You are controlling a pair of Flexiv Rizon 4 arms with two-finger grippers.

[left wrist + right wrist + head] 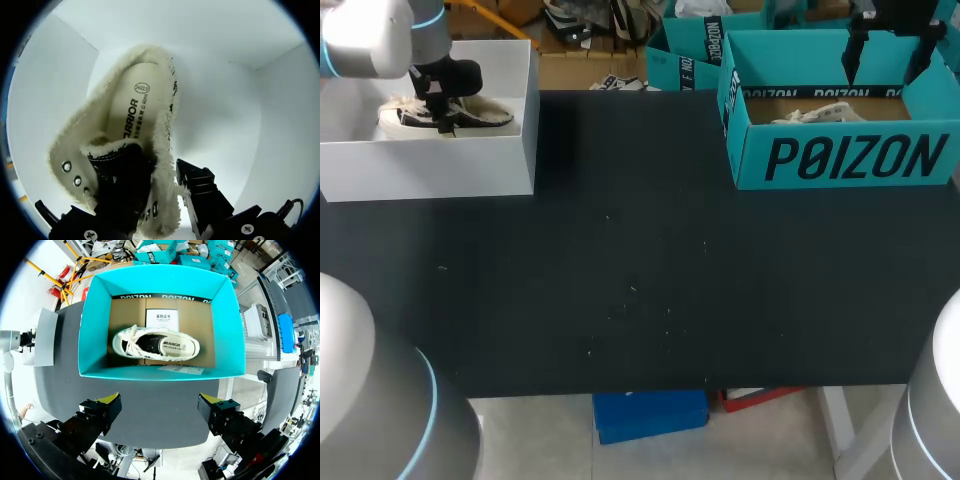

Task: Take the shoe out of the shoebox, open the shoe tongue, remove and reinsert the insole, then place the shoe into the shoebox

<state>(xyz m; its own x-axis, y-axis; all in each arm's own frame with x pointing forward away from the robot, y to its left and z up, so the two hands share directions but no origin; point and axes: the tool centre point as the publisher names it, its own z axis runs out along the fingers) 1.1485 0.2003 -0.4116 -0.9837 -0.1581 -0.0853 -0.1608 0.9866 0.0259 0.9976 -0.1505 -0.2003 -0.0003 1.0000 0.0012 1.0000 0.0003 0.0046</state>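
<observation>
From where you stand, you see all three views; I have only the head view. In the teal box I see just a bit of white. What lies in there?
Observer: A white shoe stands sole down on the cardboard floor of the teal box, with its opening upward.
Operator: Do the right jaws hold it?
Observer: No. The right gripper hangs above the box, its jaws open and nothing between them.
Operator: And the other shoe, in the white box: is its insole in?
Observer: Yes. The insole lies flat inside it, with fleece lining all around.
</observation>
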